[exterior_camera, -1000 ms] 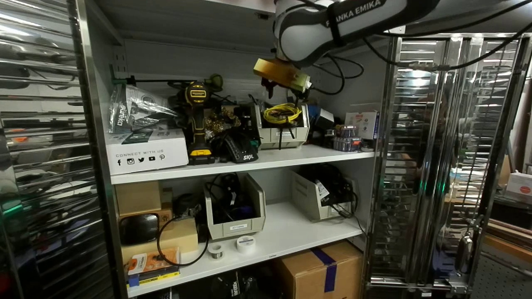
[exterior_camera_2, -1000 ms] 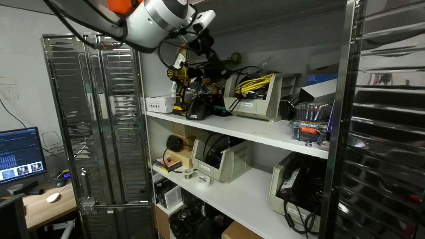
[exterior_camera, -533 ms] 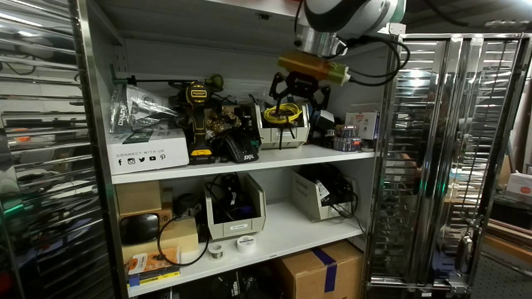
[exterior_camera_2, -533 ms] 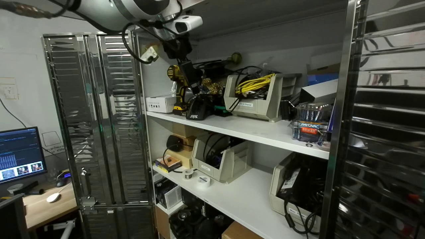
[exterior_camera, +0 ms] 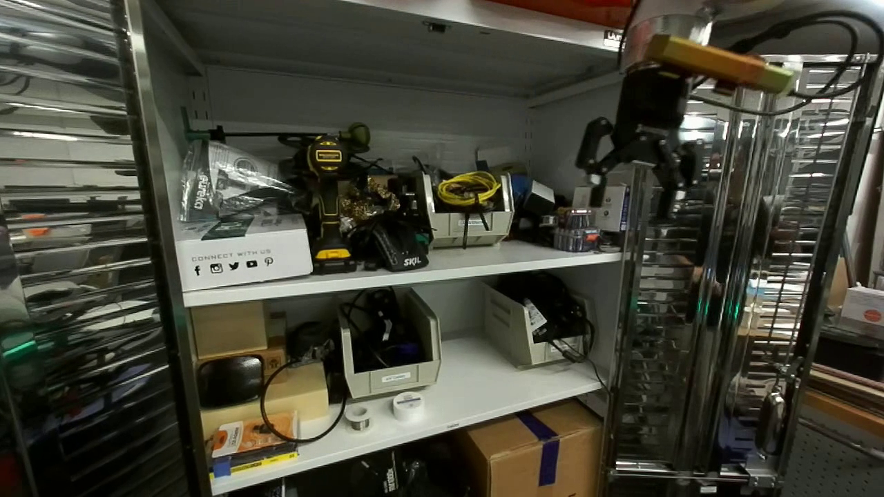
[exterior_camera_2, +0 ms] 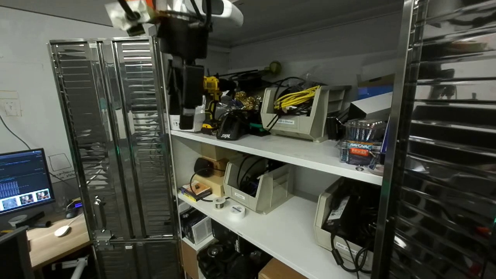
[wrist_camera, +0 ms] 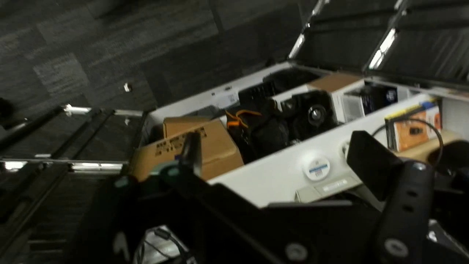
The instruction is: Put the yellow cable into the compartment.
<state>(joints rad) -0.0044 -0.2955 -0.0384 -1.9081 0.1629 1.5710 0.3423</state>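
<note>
The yellow cable (exterior_camera: 468, 188) is a loose coil on top of other cables in a grey bin (exterior_camera: 472, 229) on the upper shelf. It also shows in an exterior view (exterior_camera_2: 297, 97); it is out of view in the wrist view. The compartment, the upper bay with its white back wall (exterior_camera: 276, 100), surrounds that bin. My gripper (exterior_camera: 632, 197) is open and empty. It hangs fingers down, apart from the cable, toward the right door in that view and out in front of the shelves. In the wrist view the fingers (wrist_camera: 277, 146) are spread wide with nothing between them.
A yellow-black drill (exterior_camera: 328, 200), a white box (exterior_camera: 245, 252) and battery packs (exterior_camera: 577, 231) share the upper shelf. The lower bay holds grey bins (exterior_camera: 394, 379) and a white spool (exterior_camera: 409, 406). Metal doors (exterior_camera: 725, 310) stand open at both sides.
My gripper has moved away from above the bin, outward toward the camera and to the right in an exterior view. The fingers now show spread. The yellow cable has stayed in the bin.
</note>
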